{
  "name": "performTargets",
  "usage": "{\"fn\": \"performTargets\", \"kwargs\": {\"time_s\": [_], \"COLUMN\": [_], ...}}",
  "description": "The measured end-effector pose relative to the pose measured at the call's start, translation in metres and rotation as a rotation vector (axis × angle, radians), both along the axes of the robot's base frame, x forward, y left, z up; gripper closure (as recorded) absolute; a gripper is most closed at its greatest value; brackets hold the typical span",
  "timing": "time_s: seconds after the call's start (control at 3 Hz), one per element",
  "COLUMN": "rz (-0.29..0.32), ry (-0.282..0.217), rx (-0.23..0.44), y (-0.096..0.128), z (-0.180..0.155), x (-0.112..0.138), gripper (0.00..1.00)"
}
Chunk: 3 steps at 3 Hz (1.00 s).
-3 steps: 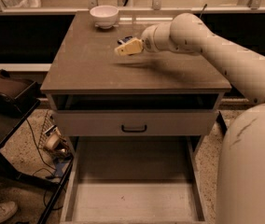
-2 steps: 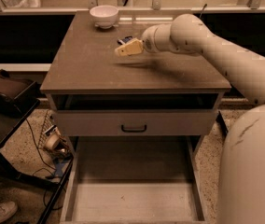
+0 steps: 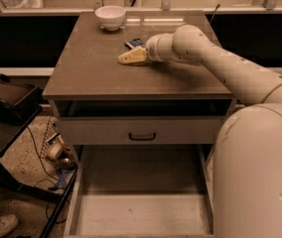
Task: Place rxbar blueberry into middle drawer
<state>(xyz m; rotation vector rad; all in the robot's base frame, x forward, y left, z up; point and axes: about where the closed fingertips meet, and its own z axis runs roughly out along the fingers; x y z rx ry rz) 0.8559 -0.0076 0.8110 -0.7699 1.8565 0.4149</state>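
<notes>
The rxbar blueberry, a small dark blue wrapper, lies flat on the brown cabinet top, near the centre towards the back. My gripper is low over the top just in front of the bar, pointing left, and I cannot tell whether it touches it. The pale arm reaches in from the right. The middle drawer is pulled out at the bottom of the view, and its pale floor is bare.
A white bowl stands at the back of the cabinet top, left of the bar. A shut drawer front with a black handle sits under the top. A dark cart and cables are at the left.
My gripper has shifted slightly towards the front left of the top, and the bar now shows just behind it. The drawer and the bowl have not moved.
</notes>
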Motion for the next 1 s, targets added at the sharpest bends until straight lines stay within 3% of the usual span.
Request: {"fn": "performTargets", "kwargs": {"time_s": [0.67, 1.0], "rz": [-0.005, -0.005], "ry": [0.006, 0.006], "rx": [0.0, 0.0], "y": [-0.0004, -0.0002], "z": [0.0011, 0.0053], "x": [0.0014, 0.0014], "gripper": [0.7, 0.99]}}
